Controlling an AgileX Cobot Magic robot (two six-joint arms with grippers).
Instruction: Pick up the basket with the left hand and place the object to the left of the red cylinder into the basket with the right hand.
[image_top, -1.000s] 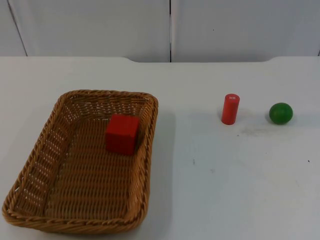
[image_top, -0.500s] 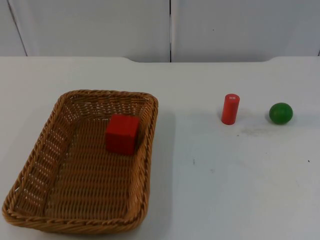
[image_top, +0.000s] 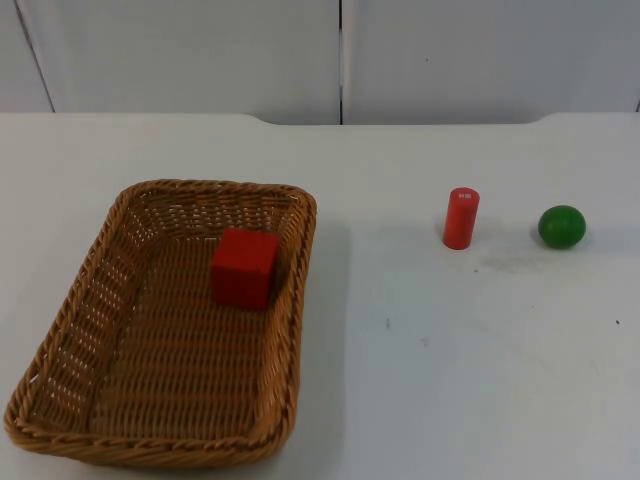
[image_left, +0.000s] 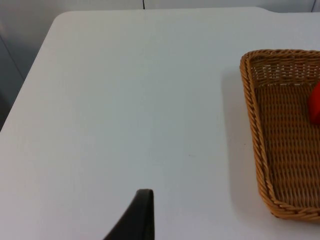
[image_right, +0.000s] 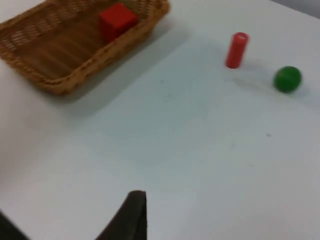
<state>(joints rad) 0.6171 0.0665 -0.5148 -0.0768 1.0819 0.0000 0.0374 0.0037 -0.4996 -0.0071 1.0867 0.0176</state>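
A brown wicker basket (image_top: 210, 186) rests flat on the white table at the left. A red cube (image_top: 243, 268) lies inside it near its far right wall. The upright red cylinder (image_top: 461, 218) stands at the right, with a green ball (image_top: 562, 227) to its right. My left gripper (image_left: 142, 217) hangs over bare table to the left of the basket (image_left: 248, 95), apart from it. My right gripper (image_right: 132, 215) hangs over bare table, well away from the cylinder (image_right: 236, 50), the ball (image_right: 287, 79) and the basket (image_right: 65, 85). My left arm waits while my right arm moves.
The grey partition wall (image_top: 340, 60) closes off the far side of the table. White table (image_top: 430, 370) stretches between the basket and the cylinder and in front of both. The table's left edge (image_left: 30, 75) lies beyond the basket.
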